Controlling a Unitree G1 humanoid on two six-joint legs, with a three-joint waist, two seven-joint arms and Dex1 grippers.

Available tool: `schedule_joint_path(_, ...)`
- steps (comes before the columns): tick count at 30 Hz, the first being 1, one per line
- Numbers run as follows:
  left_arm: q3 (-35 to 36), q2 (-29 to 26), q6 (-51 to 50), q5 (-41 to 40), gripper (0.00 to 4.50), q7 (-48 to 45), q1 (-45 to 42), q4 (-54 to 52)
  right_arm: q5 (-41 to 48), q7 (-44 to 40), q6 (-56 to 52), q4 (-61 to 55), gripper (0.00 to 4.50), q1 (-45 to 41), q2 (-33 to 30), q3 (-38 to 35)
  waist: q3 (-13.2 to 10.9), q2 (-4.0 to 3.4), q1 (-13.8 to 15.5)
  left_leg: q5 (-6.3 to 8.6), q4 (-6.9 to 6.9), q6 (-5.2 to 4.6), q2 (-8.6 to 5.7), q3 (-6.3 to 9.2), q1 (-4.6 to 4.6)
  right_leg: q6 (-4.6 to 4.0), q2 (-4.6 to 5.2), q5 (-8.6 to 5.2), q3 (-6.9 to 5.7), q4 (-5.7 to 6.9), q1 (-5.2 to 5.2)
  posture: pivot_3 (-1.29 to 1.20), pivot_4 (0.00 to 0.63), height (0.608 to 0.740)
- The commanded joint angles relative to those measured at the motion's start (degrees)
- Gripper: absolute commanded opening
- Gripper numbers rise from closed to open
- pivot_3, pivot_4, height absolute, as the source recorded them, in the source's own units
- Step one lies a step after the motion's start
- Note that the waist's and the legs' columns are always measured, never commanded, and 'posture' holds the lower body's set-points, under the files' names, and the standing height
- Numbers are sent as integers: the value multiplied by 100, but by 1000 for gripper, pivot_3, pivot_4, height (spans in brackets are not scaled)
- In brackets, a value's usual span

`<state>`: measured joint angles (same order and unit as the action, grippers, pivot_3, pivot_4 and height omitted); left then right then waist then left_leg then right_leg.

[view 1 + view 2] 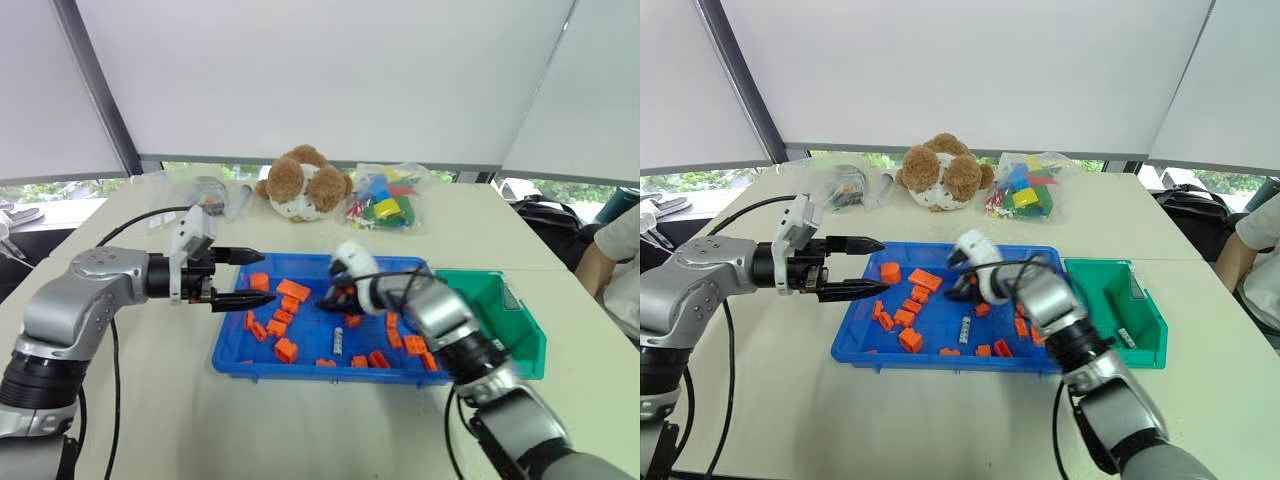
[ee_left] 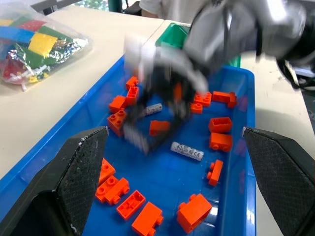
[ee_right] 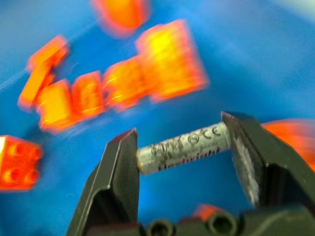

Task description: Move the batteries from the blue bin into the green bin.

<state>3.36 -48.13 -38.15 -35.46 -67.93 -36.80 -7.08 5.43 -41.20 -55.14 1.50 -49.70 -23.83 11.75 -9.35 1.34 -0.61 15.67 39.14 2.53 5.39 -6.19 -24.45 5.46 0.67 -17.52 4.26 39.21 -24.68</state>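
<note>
Clearly gripped: battery held endwise above blue bin

Right fingers (image 3: 184, 169) clamp a battery (image 3: 183, 148) by its ends, wrist angled down over the blue bin (image 1: 300, 345). Left fingers (image 1: 240, 277) splayed, level. Head view shows another battery (image 1: 339, 342), green bin (image 1: 515, 325).

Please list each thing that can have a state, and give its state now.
Right tool: shut on a battery, end to end, above the blue bin.
Left tool: open, holding nothing.
Battery in bin: lying loose among orange bricks.
Green bin: one battery inside.
</note>
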Motion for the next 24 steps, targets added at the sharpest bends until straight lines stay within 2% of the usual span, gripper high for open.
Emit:
schedule_joint_path(1,104,-17,102,6,4500,29,-110,-69,240,193,-628,-1062,2214,63,-549,-988,1,1,-9,4,-1,-7,0,0,1,0,0,0,0,0,0,0,150,733)
schedule_joint_path(4,65,45,178,53,4500,39,-141,34,237,429,-1110,-1527,2214,419,-1240,-1827,1,1,-11,12,-2,-22,0,0,2,0,-2,0,0,-2,0,0,150,733)
schedule_joint_path(5,17,96,216,74,4500,24,-193,103,243,364,-1236,-1705,2214,783,-1612,-2053,1,1,-1,13,-3,-22,0,0,2,0,-2,0,1,-3,0,0,150,733)
schedule_joint_path(8,-88,206,299,129,4500,-20,-296,244,314,297,-1354,-1993,2214,1579,-2243,-2406,1,1,15,15,-2,-26,-3,3,0,0,-1,0,1,-14,7,0,150,733)
schedule_joint_path(15,-231,321,440,248,4500,-166,-436,471,546,416,-1332,-2189,2214,2469,-2379,-2667,2,-3,-90,15,-5,-28,-4,8,14,0,-13,0,20,-6,5,0,150,733)
schedule_joint_path(19,-268,374,495,300,4500,-219,-506,569,694,475,-1365,-2222,4232,2537,-2382,-2738,2,-3,-26,15,-1,-27,-5,8,11,0,-9,0,20,-7,5,0,150,733)
schedule_joint_path(20,-275,379,509,315,4500,-235,-514,584,742,473,-1382,-2242,4448,2524,-2405,-2751,2,-3,-14,15,-1,-27,-6,7,11,0,-9,0,20,-8,5,0,150,733)
schedule_joint_path(24,-284,415,532,349,4500,-260,-539,611,896,404,-1397,-2298,4448,2405,-2640,-2734,2,-3,-6,15,0,-27,-8,8,8,0,-7,0,20,-9,6,0,150,733)
